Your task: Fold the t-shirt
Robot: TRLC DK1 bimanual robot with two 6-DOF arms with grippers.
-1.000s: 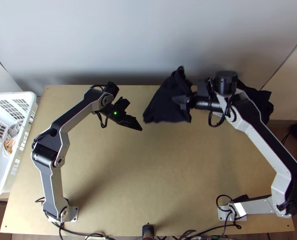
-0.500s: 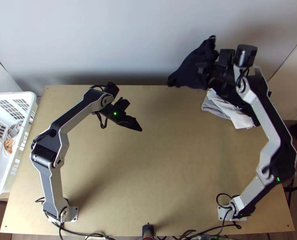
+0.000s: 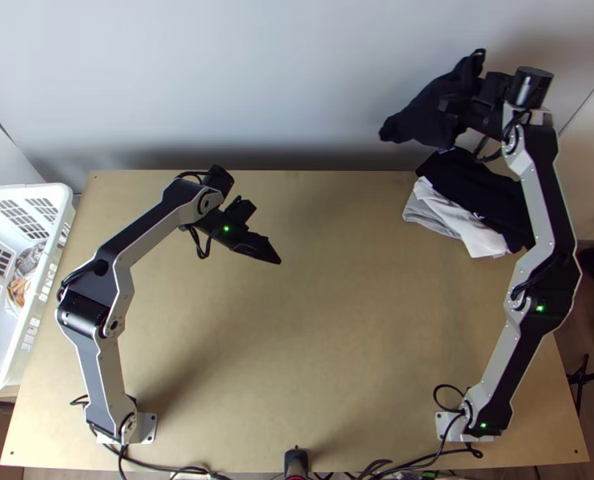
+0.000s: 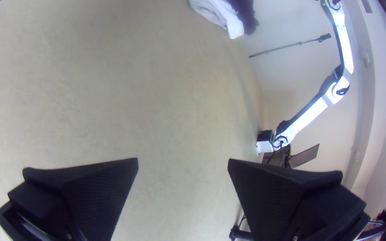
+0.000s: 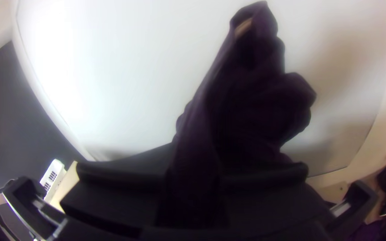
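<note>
High over the table's back right, my right gripper (image 3: 451, 108) is shut on a dark t-shirt (image 3: 425, 110), which hangs bunched from it. The right wrist view has the dark cloth (image 5: 246, 102) rising in folds from between the fingers of my right gripper (image 5: 197, 178). Over the table's left half stands my left gripper (image 3: 271, 254), pointing toward the middle. Its two fingers are wide apart with bare table between them in the left wrist view, so my left gripper (image 4: 183, 160) is open and holds nothing.
A pile of dark cloth (image 3: 477, 188) and white cloth (image 3: 457, 220) lies at the table's back right corner, below the raised shirt. A white basket (image 3: 33, 192) stands at the left edge. Bare wood (image 3: 313, 320) spreads between the arms.
My right gripper has carried the dark t-shirt from over the back middle up and to the right, uncovering the pile beneath. The left arm has barely moved.
</note>
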